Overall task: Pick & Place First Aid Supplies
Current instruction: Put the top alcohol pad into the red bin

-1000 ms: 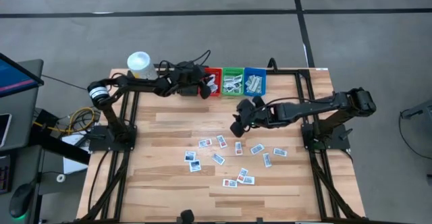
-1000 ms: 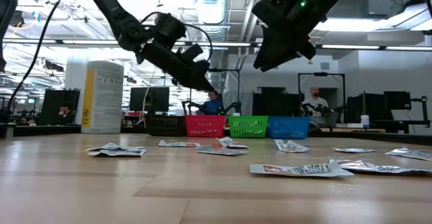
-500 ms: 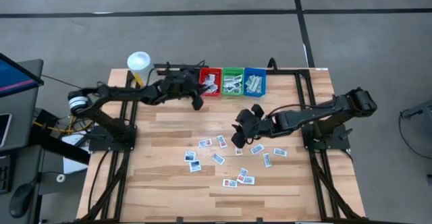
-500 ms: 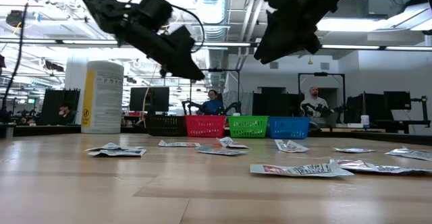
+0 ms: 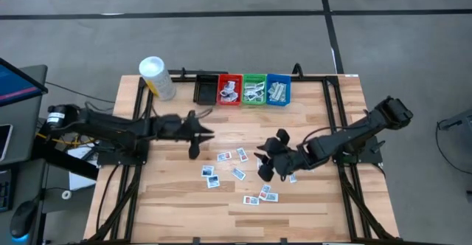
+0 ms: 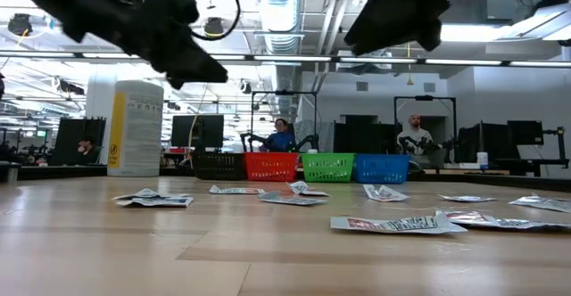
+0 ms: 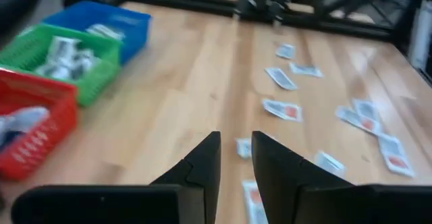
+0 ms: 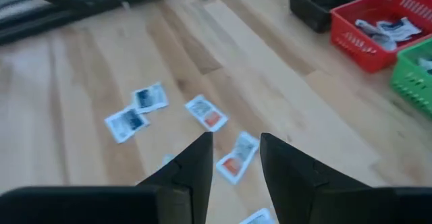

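packets (image 5: 241, 173): about a dozen lying loose mid-worktop, toward the front-right; flat white squares with blue or red-orange print, all lying flat, most apart, a few touching in pairs
sorted: some packets already sitting in the red bin (image 5: 229, 90), green bin (image 5: 254, 90) and blue bin (image 5: 279, 89) at the back edge; black bin (image 5: 205, 88) looking empty as far as I can tell
progress: judging partway; bins partly filled, the loose cluster still waiting on the wood
left gripper (image 5: 193, 150): hovering over the worktop just left of the cluster; fingers (image 7: 202, 164) standing a narrow gap apart, carrying nothing
right gripper (image 5: 265, 173): hovering right over the cluster's middle; fingers (image 8: 191, 163) standing slightly parted, nothing between them, a red-print packet (image 8: 237, 156) showing just past the tips
step: judging both arms are lining up for a next pick, neither touching a packet yet
bottle (image 5: 157, 77): standing upright at the back-left corner, well clear of the work
background: people sitting at desks beyond the table in the low view, not reaching in
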`<state>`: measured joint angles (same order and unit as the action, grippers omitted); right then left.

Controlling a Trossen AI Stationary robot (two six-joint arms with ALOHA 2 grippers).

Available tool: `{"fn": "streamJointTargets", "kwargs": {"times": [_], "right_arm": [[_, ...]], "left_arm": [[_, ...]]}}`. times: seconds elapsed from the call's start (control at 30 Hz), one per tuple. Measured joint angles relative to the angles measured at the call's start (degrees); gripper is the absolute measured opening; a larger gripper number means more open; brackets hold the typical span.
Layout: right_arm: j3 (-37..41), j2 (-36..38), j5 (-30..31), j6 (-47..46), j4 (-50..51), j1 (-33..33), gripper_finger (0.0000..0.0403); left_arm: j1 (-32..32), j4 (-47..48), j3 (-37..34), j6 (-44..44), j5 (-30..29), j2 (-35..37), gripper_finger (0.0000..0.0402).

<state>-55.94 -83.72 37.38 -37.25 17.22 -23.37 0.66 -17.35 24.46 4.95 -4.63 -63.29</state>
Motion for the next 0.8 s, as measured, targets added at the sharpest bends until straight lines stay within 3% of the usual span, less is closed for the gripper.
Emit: {"fn": "streamJointTargets", "kwargs": {"times": [0.33,0.5,0.8], "right_arm": [[0.0,0.0,3.0,-3.9,-0.4,-5.9,0.0118],[0.0,0.0,6.0,-3.8,-1.4,-7.1,0.0118],[0.0,0.0,6.2,-3.1,-2.8,-7.9,0.0118]], "left_arm": [[-14.8,1.8,-2.5,4.1,-10.4,-0.8,0.0084],[-19.4,4.1,-2.5,8.6,-10.4,-0.9,0.0084],[-29.0,8.8,-2.5,14.5,-10.3,-0.9,0.0084]]}}
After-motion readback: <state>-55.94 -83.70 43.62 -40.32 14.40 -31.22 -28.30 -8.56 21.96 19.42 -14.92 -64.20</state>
